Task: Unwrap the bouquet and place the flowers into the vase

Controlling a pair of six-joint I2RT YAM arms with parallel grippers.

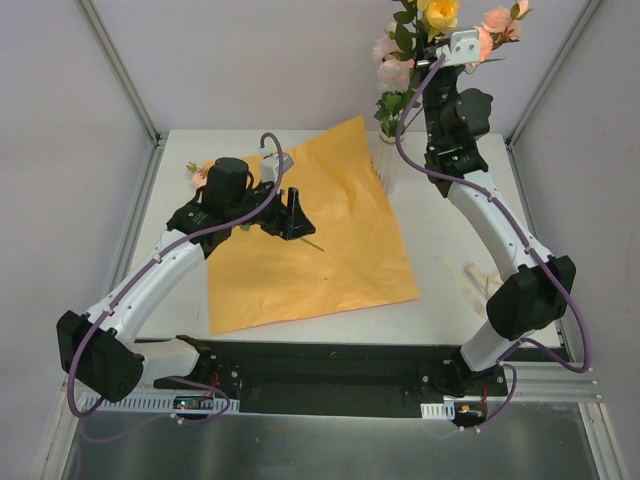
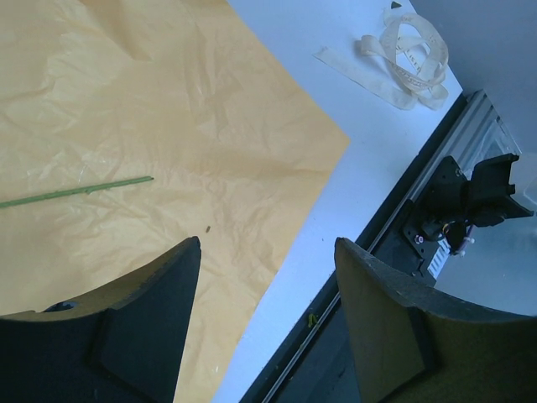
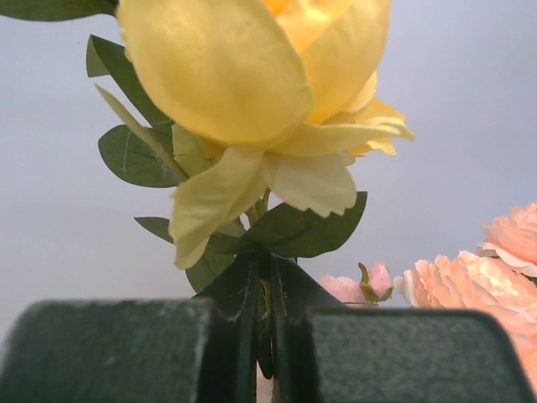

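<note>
My right gripper (image 3: 260, 277) is shut on the green stem of a yellow flower (image 3: 252, 75), held high at the back right of the table. Its bloom (image 1: 440, 12) is level with pink flowers (image 1: 393, 70) and leaves above the vase, of which only a white sliver (image 1: 387, 134) shows. More pink blooms (image 3: 470, 285) lie behind the grip. My left gripper (image 2: 267, 243) hangs open and empty over the flat orange paper (image 1: 330, 230). One thin green stem (image 2: 75, 191) lies on the paper. A pink flower (image 1: 197, 175) lies on the table behind my left arm.
The cream ribbon (image 1: 480, 280) lies loose on the white table near my right arm's elbow, seen as a coil (image 2: 411, 54) in the left wrist view. Metal frame posts stand at the back corners. The black base rail (image 1: 330, 375) runs along the near edge.
</note>
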